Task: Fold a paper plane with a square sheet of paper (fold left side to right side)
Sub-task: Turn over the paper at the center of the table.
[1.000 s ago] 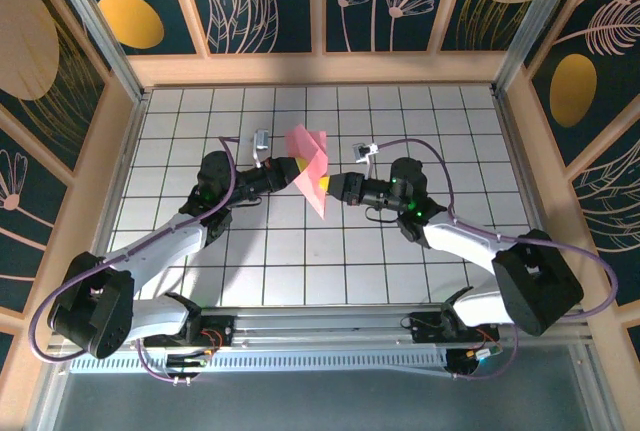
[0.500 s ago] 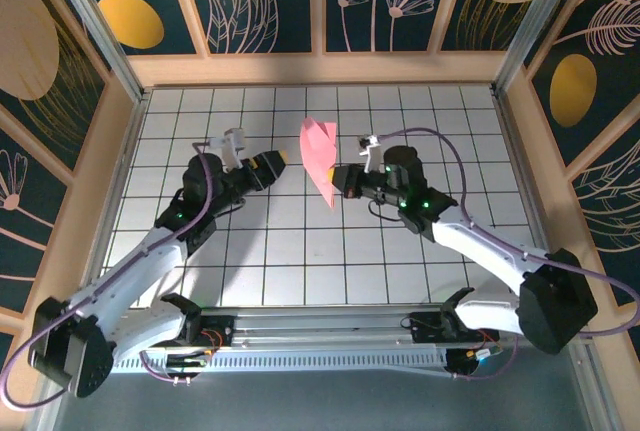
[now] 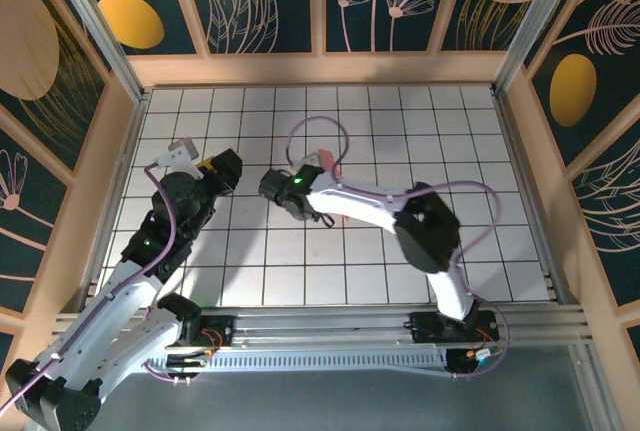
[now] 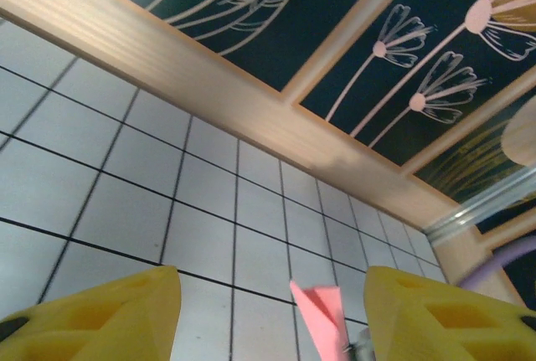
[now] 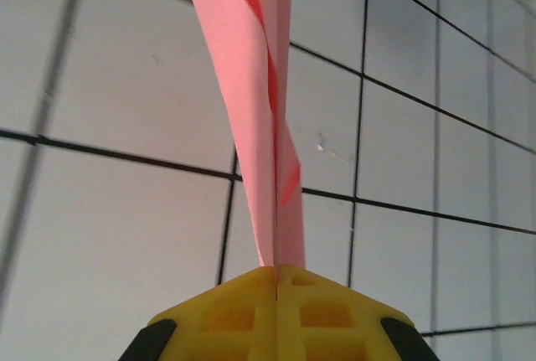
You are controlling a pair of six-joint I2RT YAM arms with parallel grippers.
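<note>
We find the right gripper point(image 5: 276, 275) pinched shut on the folded pink paper point(image 5: 251, 101). Its long axis runs straight out from the fingertips, above the tiled floor point(image 5: 100, 227). The left gripper point(image 4: 270, 298) stands open and empty, with the paper ahead, slightly right. The right arm is nearer.

From my station I count one paper plane point(image 5: 251, 110) (salmon-pink, folded narrow), two arms, namely the left arm point(image 3: 150, 241) and the right arm point(image 3: 370, 201), and two grippers: the left gripper point(image 4: 268, 311) and the right gripper point(image 5: 276, 281).
</note>
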